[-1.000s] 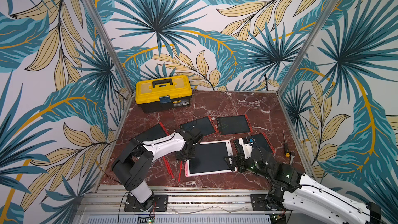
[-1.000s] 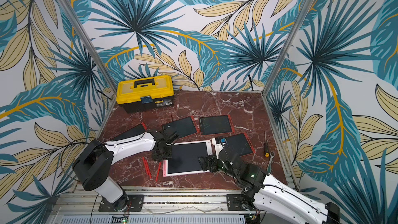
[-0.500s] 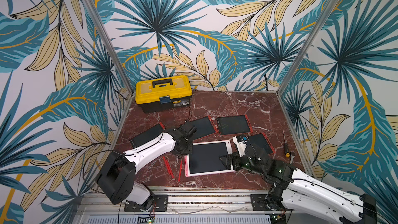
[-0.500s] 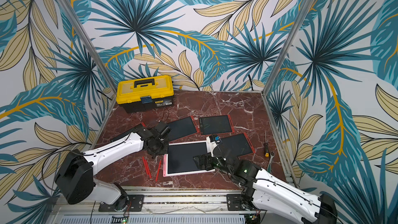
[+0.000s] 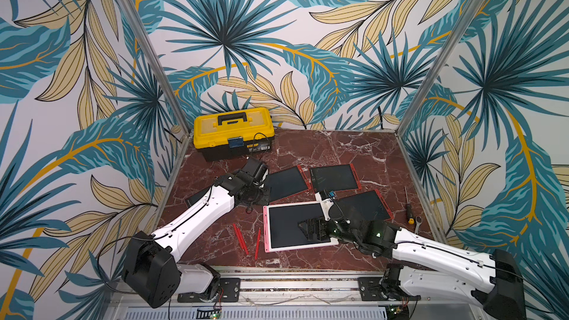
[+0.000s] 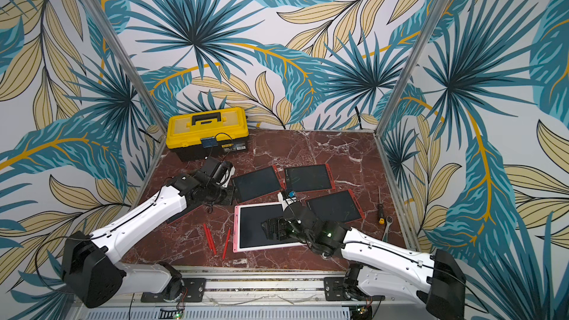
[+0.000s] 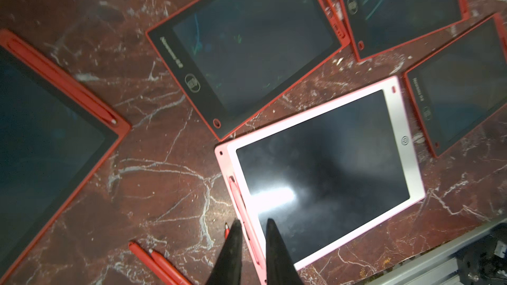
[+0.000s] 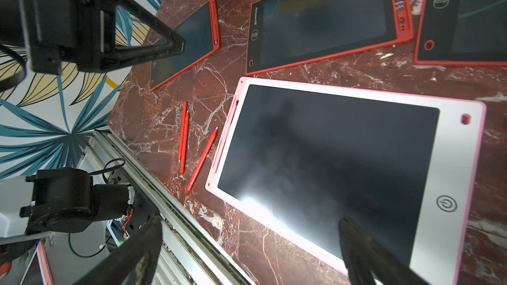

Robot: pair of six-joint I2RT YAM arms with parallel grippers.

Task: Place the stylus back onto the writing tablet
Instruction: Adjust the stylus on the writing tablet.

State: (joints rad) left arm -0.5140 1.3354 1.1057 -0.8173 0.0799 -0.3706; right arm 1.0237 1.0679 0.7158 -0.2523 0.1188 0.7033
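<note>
Three red styluses lie loose on the bench [image 5: 338, 149], low in the middle of a top view and just left of the pink tablet [image 5: 286, 226]: a pair side by side [image 5: 240, 239] and a single one [image 5: 257, 243]. Their long axes run roughly top to bottom of the frame, nearly parallel to that tablet's left edge. The left arm [image 5: 200, 213] ends above them in the frame, beside the red tablets [image 5: 286, 181], its jaws a narrow gap apart and empty. The right arm [image 5: 431, 253] hovers over the pink tablet's screen with its jaws wide apart and empty. The styluses sit on the left arm's side, so it seems better placed to take one.
</note>
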